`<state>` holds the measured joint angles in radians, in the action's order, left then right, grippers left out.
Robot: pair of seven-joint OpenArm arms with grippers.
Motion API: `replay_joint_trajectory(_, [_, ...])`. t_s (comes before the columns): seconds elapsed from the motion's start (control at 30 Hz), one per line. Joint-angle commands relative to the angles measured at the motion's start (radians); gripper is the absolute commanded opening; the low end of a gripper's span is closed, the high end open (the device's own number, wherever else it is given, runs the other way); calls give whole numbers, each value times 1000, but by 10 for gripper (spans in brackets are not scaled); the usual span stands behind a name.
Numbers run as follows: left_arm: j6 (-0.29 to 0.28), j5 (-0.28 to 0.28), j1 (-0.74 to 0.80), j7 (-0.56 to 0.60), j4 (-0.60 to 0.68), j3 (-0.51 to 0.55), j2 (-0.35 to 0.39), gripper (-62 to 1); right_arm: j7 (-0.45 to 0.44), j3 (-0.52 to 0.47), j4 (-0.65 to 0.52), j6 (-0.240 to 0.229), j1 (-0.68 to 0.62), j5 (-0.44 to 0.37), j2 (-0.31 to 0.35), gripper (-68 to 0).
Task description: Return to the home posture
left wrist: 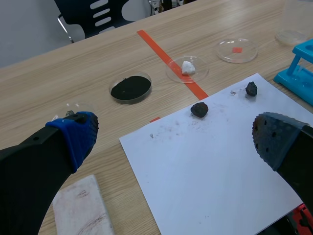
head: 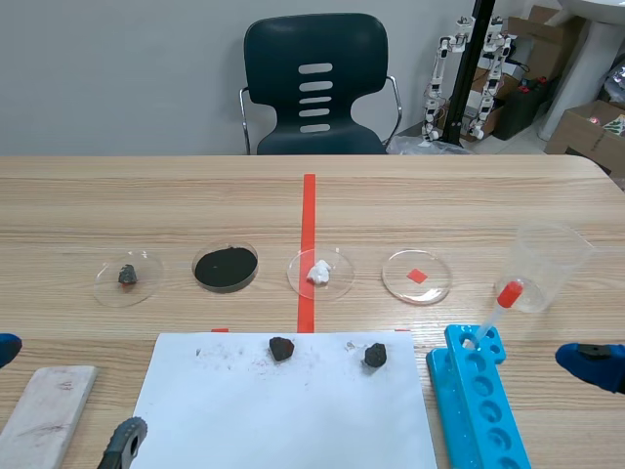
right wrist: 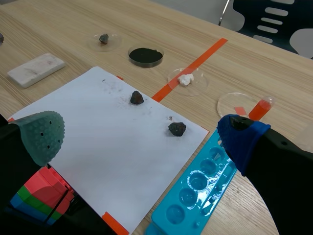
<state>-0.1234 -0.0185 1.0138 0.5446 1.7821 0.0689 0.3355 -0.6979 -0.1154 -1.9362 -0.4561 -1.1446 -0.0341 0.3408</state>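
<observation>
My left gripper is open and holds nothing. It hangs over the near left of the table, above a white sheet of paper and a white block. In the scene view its blue pad shows at the left edge and its grey pad near the bottom. Open and holding nothing too, my right gripper hangs over the sheet's near right corner and a blue tube rack. Only its blue pad shows at the scene view's right edge.
Two dark rocks lie on the sheet. Behind it stand several clear dishes, one with black powder and one with a white lump. A red-bulbed dropper leans in the rack, beside a plastic cup.
</observation>
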Motion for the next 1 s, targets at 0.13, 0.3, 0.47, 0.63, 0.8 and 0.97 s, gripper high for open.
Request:
replay_joint_trajectory(0.13, [5,8,-3,16,9,1,0,14,-15,-1,-8,-1,1,-15,0,4])
replay_joint_trajectory(0.3, [3,8,-3,16,9,1,0,14,-15,-1,-8,-1,1,-15,0,4])
replay_joint_trajectory(0.47, [-3,8,-3,15,9,-2,0,14,-15,-1,-8,-1,1,-15,0,4])
replay_joint_trajectory(0.63, [-4,8,-3,13,9,-3,0,14,-15,-1,-8,-1,1,-15,0,4])
replay_joint_trajectory(0.8, [-4,8,-3,13,9,-3,0,14,-15,-1,-8,-1,1,-15,0,4])
replay_joint_trajectory(0.97, [-3,8,-3,13,9,-3,0,14,-15,-1,-8,-1,1,-15,0,4])
